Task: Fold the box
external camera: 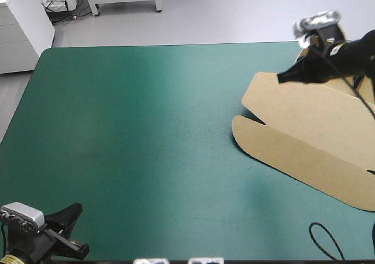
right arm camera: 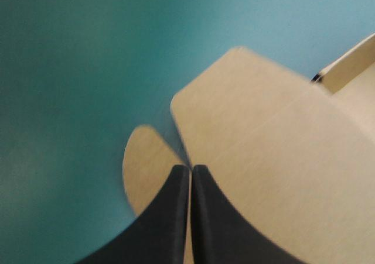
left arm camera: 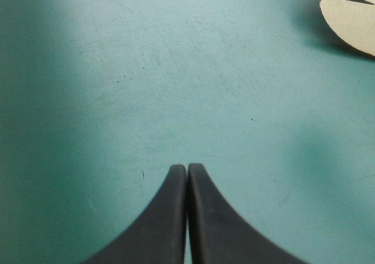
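One brown box [external camera: 310,135] at three o'clock on one counter [external camera: 146,129]. One left gripper [left arm camera: 187,167], one right gripper [right arm camera: 191,168].

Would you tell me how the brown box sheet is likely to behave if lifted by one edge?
Probably stiff: the box has straight panels and crisp edges. Likely hinges at its visible creases. Thin and broad, so seemingly light.

— High camera: above and behind, looking down over most of the teal-green cover [external camera: 146,129]?
— Yes. Left wrist looks low along bare cover; right wrist hangs close over the box [right arm camera: 263,158], which all three share.
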Action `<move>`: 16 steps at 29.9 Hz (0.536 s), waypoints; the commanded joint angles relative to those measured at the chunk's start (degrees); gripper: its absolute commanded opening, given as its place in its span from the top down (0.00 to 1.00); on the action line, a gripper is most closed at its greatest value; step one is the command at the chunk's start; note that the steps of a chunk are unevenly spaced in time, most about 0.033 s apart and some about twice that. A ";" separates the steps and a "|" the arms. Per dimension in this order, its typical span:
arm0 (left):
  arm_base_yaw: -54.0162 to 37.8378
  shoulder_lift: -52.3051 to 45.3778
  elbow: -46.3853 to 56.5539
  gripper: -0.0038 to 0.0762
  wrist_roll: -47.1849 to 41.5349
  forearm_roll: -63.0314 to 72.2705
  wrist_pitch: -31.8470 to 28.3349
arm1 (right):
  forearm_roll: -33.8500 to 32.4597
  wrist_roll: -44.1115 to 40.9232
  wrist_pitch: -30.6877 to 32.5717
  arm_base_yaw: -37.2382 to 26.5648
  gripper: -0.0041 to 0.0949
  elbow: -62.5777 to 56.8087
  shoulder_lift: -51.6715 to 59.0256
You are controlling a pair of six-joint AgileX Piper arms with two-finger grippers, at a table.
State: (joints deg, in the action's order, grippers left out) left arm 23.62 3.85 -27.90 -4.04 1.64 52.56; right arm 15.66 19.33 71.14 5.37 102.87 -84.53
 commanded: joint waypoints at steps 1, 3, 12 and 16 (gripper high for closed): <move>-0.03 0.91 -1.43 0.96 -0.23 0.21 -3.99 | -5.08 -0.34 -5.30 6.56 0.96 -10.61 7.77; -0.03 0.91 -1.43 0.96 -0.23 0.21 -3.99 | -5.41 -1.03 -11.97 8.53 0.96 -18.81 12.78; -0.03 0.91 -1.43 0.96 -0.23 0.21 -3.99 | -7.92 -1.50 -27.72 9.13 0.96 -47.23 36.32; -0.03 0.91 -1.43 0.96 -0.23 0.21 -3.99 | -10.44 -3.13 -31.00 9.13 0.96 -56.26 45.07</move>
State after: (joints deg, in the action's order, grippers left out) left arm 23.62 3.85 -27.90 -4.04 1.64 52.56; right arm 6.94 17.16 46.37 14.35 50.41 -44.99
